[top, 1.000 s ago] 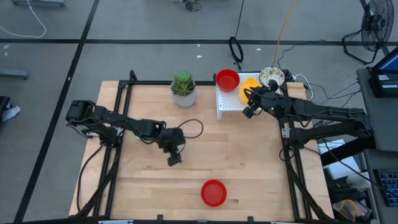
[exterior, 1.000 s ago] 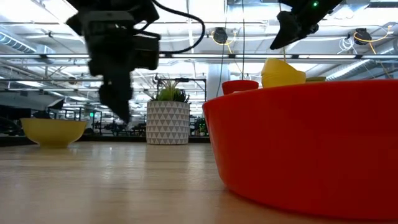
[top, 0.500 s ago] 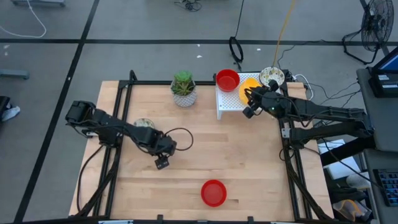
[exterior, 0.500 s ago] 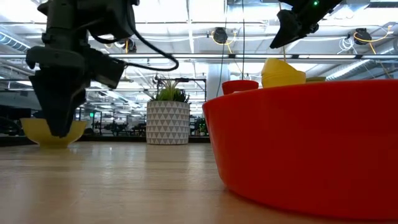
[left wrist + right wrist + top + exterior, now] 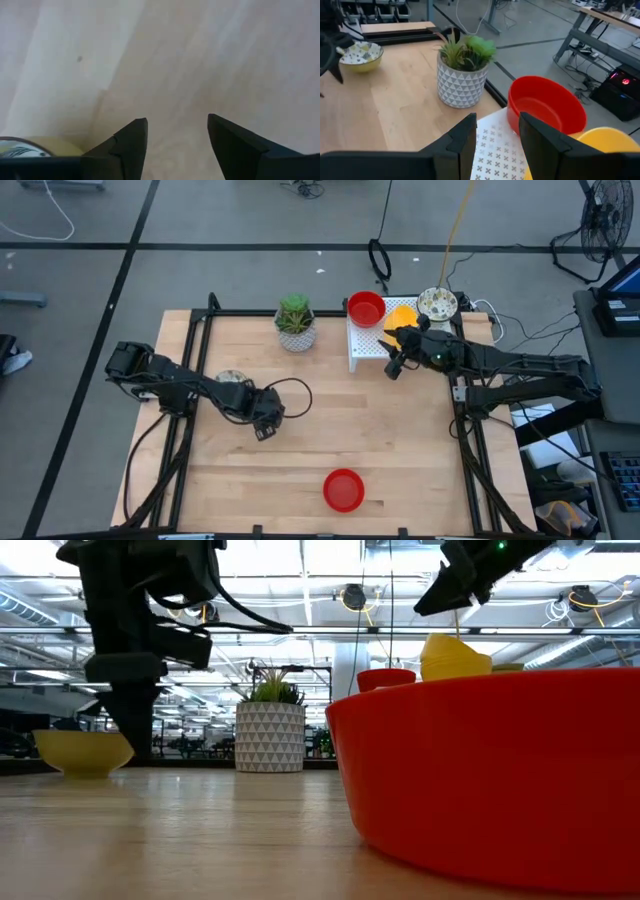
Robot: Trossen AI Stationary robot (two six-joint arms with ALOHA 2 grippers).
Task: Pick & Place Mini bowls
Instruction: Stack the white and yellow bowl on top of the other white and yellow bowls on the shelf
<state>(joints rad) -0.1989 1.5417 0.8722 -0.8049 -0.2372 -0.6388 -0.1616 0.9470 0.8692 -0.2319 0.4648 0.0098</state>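
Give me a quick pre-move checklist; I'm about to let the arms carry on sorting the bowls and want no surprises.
1. Left gripper empty: ok; bare wood shows between its fingers in its wrist view.
2. Right gripper empty: ok; nothing sits between its fingers.
3. Speckled bowl set down by the left arm: ok; it rests on the table, apart from the gripper.
4. Rack stock: ok; a red bowl and a yellow bowl sit there.
5. Plant clear of both arms: ok.
6. Front red bowl upright: ok.
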